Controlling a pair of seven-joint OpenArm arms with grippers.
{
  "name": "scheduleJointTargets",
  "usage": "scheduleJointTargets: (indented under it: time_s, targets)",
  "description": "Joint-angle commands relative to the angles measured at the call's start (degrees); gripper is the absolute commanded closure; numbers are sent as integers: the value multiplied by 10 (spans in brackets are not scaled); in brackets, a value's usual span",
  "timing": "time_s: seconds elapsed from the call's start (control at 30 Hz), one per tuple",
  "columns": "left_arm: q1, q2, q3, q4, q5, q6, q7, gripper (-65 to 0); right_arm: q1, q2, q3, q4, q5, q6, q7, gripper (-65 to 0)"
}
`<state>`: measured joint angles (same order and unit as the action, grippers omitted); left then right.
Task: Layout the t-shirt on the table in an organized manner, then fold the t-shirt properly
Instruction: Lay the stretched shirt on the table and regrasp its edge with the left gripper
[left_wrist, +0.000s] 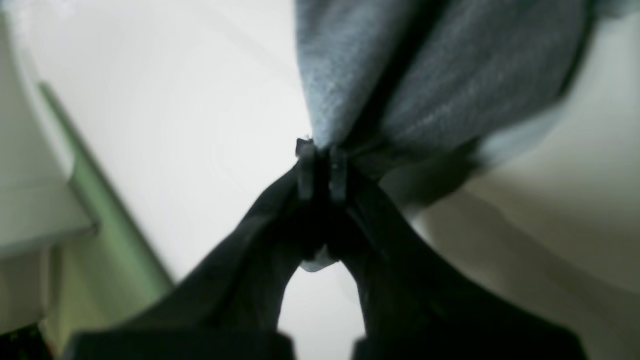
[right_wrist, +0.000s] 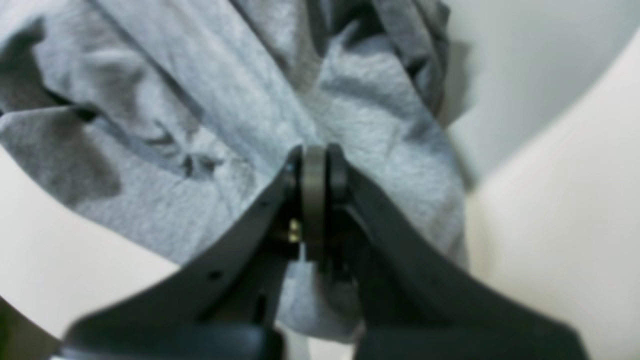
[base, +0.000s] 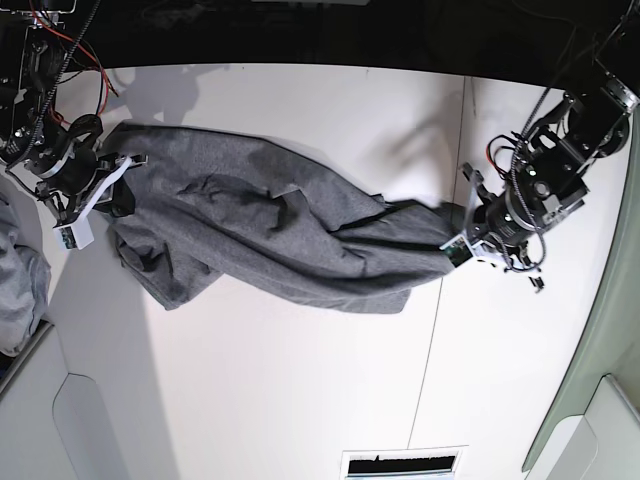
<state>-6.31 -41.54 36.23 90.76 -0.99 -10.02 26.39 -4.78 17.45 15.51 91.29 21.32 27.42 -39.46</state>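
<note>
left gripper (left_wrist: 322, 150): jaws closed, pinching t-shirt (base: 270, 225) fabric, arm at base-view right, wrist pointing inward | right gripper (right_wrist: 315, 152): jaws pressed together over t-shirt cloth, arm at base-view left edge | arms well apart, cloth spanning between them

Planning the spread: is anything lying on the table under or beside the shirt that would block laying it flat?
Nothing visible under it, but a grey cloth bundle lies at the base-view left edge, beside the heather-grey t-shirt, stretched between left gripper and right gripper.
</note>
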Motion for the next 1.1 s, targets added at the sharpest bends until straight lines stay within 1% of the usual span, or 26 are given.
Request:
scheduleJointTargets:
  time_s: [0.0,0.1,0.13,0.23,0.3,0.33,0.4,0.43,0.47,0.5,0.53,0.67,0.73,0.83,0.9,1.03,1.07]
  targets:
    - [-10,-19,-15,12,4,1,-14,0,9,19,4,11,1,0,22,0]
    - [-13,-51,-33,27,4,-38,-37,0,19,40,4,11,-10,0,34,0]
    - [-14,-60,-35,34,4,-46,-43,0,26,47,4,11,-10,0,34,0]
    - [-23,-76,-36,62,4,-55,-43,0,48,64,4,11,-14,0,33,0]
    - [-38,-78,-36,70,4,-57,-43,0,63,67,4,11,-14,-2,32,0]
    - [-48,-78,-36,71,3,-57,-44,-34,68,67,4,11,-13,-2,30,0]
    - [-63,-78,-36,70,-19,-57,-48,-167,70,65,4,11,10,-2,22,-115]
    - [-70,-78,-36,70,-34,-57,-47,-223,70,64,4,11,24,-2,19,-171]
    - [-74,-78,-36,70,-53,-57,-42,-257,70,61,4,11,33,-2,11,-214]
    - [-79,-78,-36,70,-73,-57,-32,-260,70,59,4,11,38,-2,6,-239]
    - [-80,-77,-36,71,-96,-57,-21,-260,70,56,4,11,38,-2,4,-246]
    - [-67,-76,-36,79,-181,-57,1,-259,69,54,7,11,36,-6,-9,-246]
    - [-41,-75,-36,99,-195,-65,9,-259,68,54,20,11,37,-14,-24,-246]
    - [15,-65,-36,127,-220,-92,29,-259,63,54,60,11,54,-16,-48,-246]
    - [53,-50,-36,135,-227,-98,30,-259,52,54,95,11,69,-16,-49,-246]
    - [110,7,-49,135,-226,-95,30,-260,7,54,154,10,72,-14,-49,-247]
    - [120,24,-60,135,-226,-88,30,-260,-8,54,162,10,75,-11,-49,-260]
